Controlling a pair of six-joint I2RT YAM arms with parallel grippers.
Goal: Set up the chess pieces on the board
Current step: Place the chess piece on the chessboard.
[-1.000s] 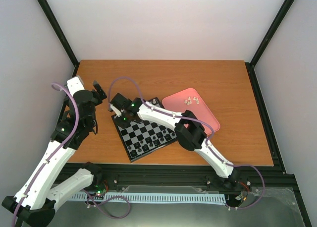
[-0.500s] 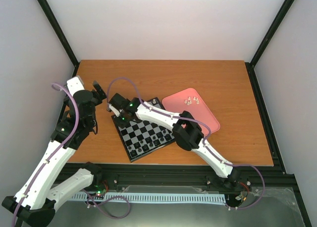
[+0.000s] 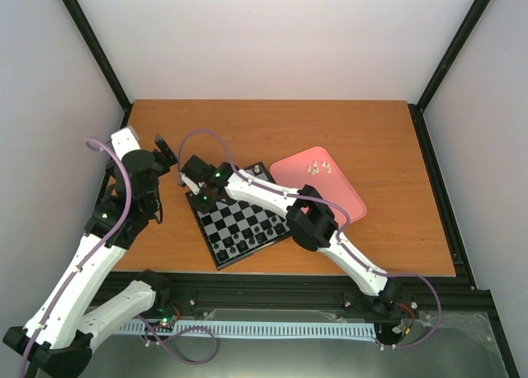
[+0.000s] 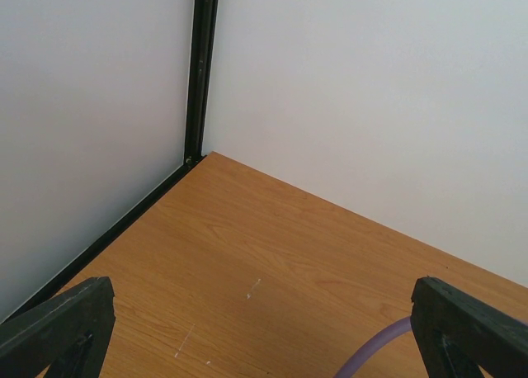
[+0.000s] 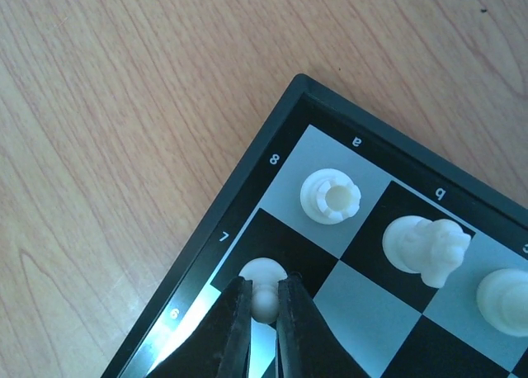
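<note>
rook (image 5: 331, 196) and knight (image 5: 426, 248) stand close beside the pawn (image 5: 262, 271) pinched in right gripper (image 5: 264, 294); bare table (image 5: 124, 147) outside the board (image 5: 233, 205) frame is free room

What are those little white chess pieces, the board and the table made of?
The rook and pawn: probably moulded plastic, smooth with a soft sheen. Board: likely plastic, its dark frame matte with printed labels. Table: wood grain, perhaps laminate.

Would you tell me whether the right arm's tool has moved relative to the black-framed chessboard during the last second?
Yes, slightly: the right tool, clamped on a small white pawn, has shifted left toward the far-left corner of the black-framed chessboard.
</note>
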